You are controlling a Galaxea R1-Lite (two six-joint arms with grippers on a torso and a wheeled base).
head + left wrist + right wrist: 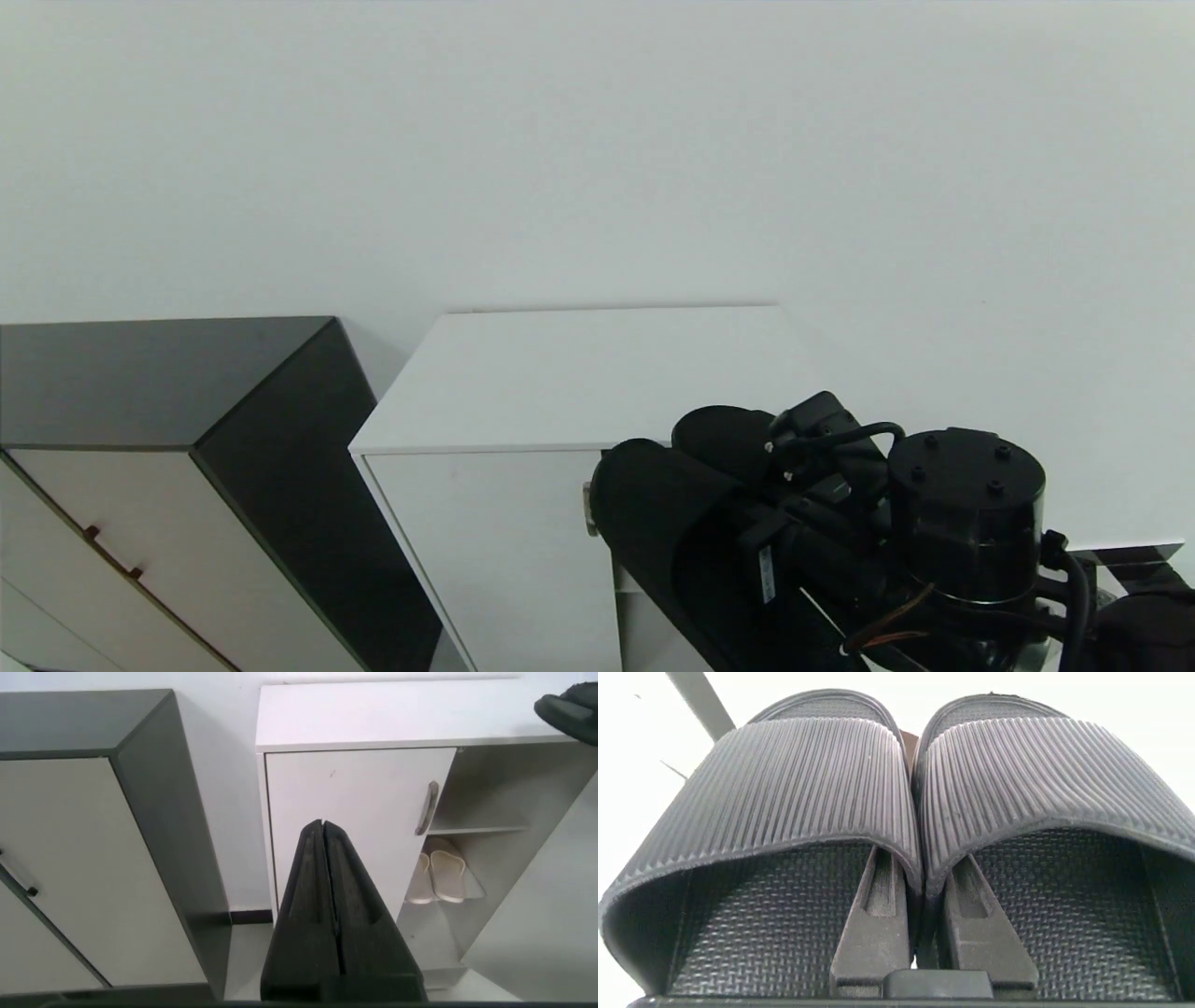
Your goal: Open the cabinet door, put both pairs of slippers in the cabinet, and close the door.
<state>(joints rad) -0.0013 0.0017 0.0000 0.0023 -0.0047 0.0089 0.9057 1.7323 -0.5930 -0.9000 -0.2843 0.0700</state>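
White wall (pixel 597 140); dark-topped sideboard (pixel 140 383)

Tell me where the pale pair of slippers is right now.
In the left wrist view, the pale slippers sit inside the open compartment of the white cabinet, beneath its shelf, next to the door handle.

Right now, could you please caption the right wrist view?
Right hand pinches the black slippers, one finger inside each.

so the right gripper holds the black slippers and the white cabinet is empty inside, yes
Not empty: the left wrist view shows a pale pair of slippers lying inside the white cabinet. The right gripper does hold the black slippers.
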